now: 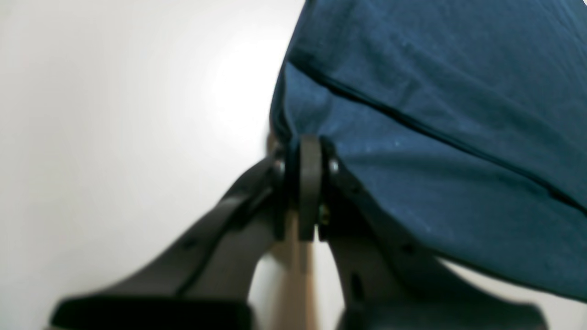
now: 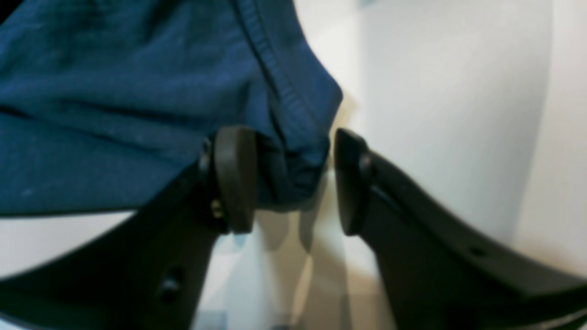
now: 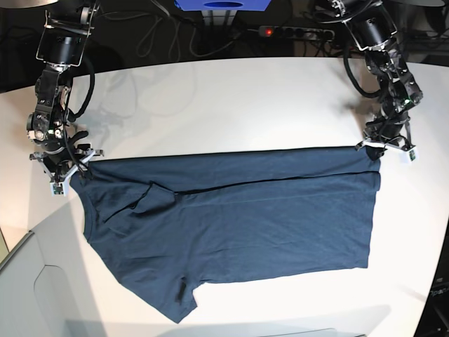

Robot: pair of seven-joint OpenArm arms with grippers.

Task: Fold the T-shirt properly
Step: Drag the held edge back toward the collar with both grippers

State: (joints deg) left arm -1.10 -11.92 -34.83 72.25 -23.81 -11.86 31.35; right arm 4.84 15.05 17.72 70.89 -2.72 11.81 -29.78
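The left claw (image 1: 308, 183) is pinched tight on a corner of the T-shirt (image 1: 435, 137); in the base view it sits at the right edge of the frame (image 3: 382, 146). The right claw (image 2: 293, 181), at the left edge of the base view (image 3: 66, 172), stands part open, a bunched shoulder corner between its pads (image 2: 236, 178), against one but clear of the other. The shirt (image 3: 238, 225) lies spread across the white table (image 3: 231, 98), folded over along its upper edge, sleeves to the left.

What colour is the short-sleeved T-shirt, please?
Plain dark navy-blue cotton T-shirt, clearest in the base view.
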